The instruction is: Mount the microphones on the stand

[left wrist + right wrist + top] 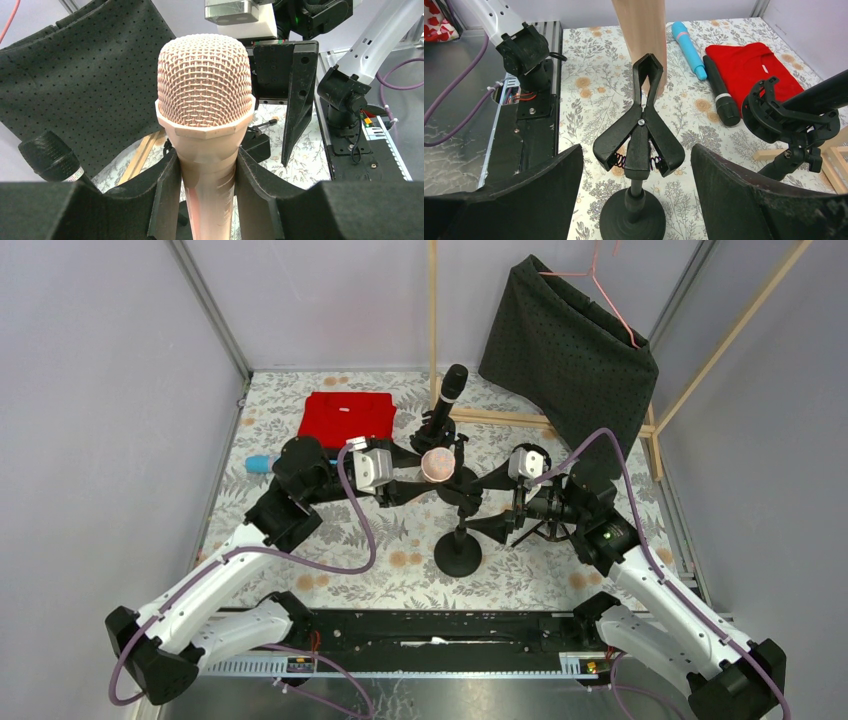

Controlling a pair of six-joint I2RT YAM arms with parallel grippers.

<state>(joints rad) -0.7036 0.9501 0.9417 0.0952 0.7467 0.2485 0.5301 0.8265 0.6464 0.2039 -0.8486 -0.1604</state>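
The left gripper [207, 195], closed snugly on the pink mic [202, 85] just below its mesh head, holds it upright over the middle of the table [589, 75]. The mic's tail hangs just beyond the mouth of the stand's [460, 555] spring clip [639, 135] and is not yet in it. The right gripper [636, 152] stands wide open and holds nothing. Its fingers flank the clip's handles, one on each side, with a gap between.

By the look of it, the job is about a quarter done. The mounted black mic [451, 390] sits in a ring clip [769, 107] at the back, angled up and away. The pink one is partway there: it is lifted and lined up, but the clip has yet to be squeezed open to take it.

Two mics wait flat on the table. The blue mic [688, 47] and the loose black mic [722, 97] lie side by side along the near edge of a red cloth [749, 62].

The count is four mics: two black, one pink, one blue. One is mounted, one is in hand and two are lying down. Two clips show, a spring clip and a ring clip. Whether both belong to a single stand cannot be told from these views.
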